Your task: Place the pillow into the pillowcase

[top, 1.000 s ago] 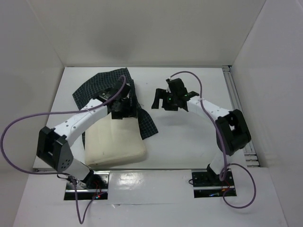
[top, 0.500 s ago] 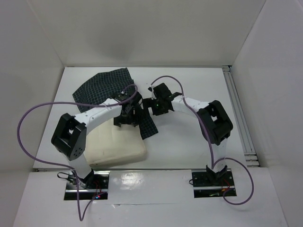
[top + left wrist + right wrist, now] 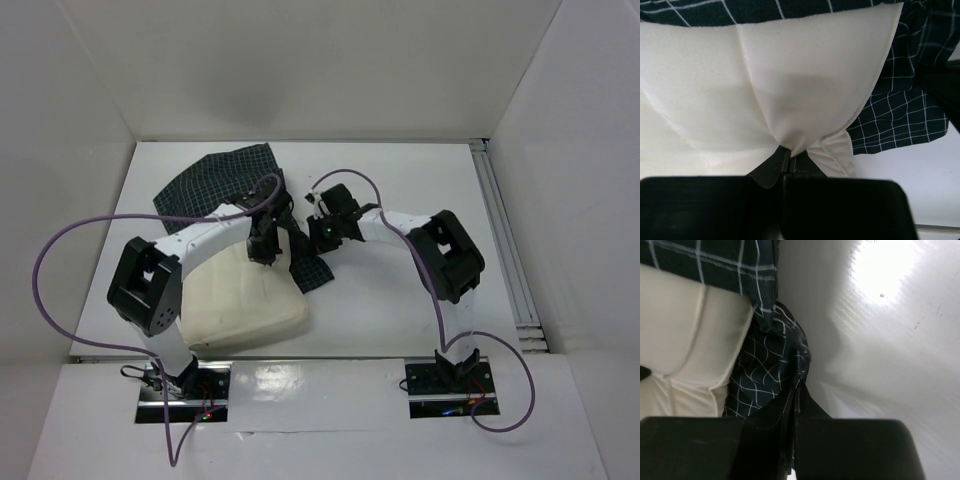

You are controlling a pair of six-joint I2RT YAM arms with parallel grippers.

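The cream pillow (image 3: 240,305) lies at the near left, its far end tucked under the dark checked pillowcase (image 3: 215,180). A flap of the pillowcase (image 3: 312,268) hangs past the pillow's right corner. My left gripper (image 3: 262,246) sits on the pillow's far right part. In the left wrist view the left gripper (image 3: 786,159) is shut on a pinched fold of the pillow (image 3: 740,85), with the pillowcase (image 3: 900,110) to its right. My right gripper (image 3: 320,232) is just right of the flap. In the right wrist view it (image 3: 796,392) is shut on the edge of the pillowcase (image 3: 765,365), beside the pillow (image 3: 685,330).
White walls close in the table (image 3: 400,300) on the left, back and right. A metal rail (image 3: 505,240) runs along the right edge. Purple cables loop from both arms, the left one (image 3: 45,270) reaching out over the left side.
Both grippers were open and are now shut: the left one on the pillow, the right one on the pillowcase. The right arm has come left to the flap.
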